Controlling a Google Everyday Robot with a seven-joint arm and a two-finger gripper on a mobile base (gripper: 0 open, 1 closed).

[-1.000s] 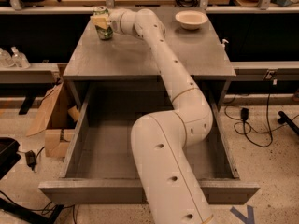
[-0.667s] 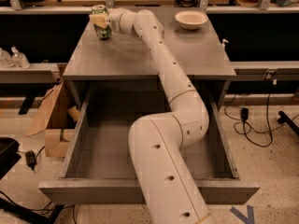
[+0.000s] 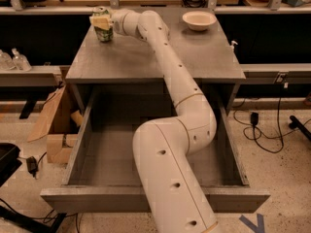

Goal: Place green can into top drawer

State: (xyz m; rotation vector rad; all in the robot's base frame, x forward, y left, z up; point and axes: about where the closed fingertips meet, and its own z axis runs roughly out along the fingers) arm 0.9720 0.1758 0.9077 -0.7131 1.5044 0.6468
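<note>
The green can (image 3: pixel 103 31), green with white mottling and a silver top, is held at the far left corner of the grey cabinet top (image 3: pixel 146 57). My gripper (image 3: pixel 102 22) reaches across the top from the right and is shut on the can, its pale fingers (image 3: pixel 100 22) clasping the upper half. I cannot tell whether the can rests on the top or is just off it. The top drawer (image 3: pixel 97 178) stands pulled wide open below, a deep grey box. My white arm rises from its front and hides much of the drawer floor and front panel.
A cream bowl (image 3: pixel 199 19) sits at the far right of the cabinet top. A cardboard box (image 3: pixel 58 130) stands on the floor left of the drawer. Cables (image 3: pixel 262 130) lie on the floor to the right. Clear bottles (image 3: pixel 12 59) stand on a shelf at left.
The gripper with the can has shifted slightly toward the left and far edge of the cabinet top. The drawer stays open as before.
</note>
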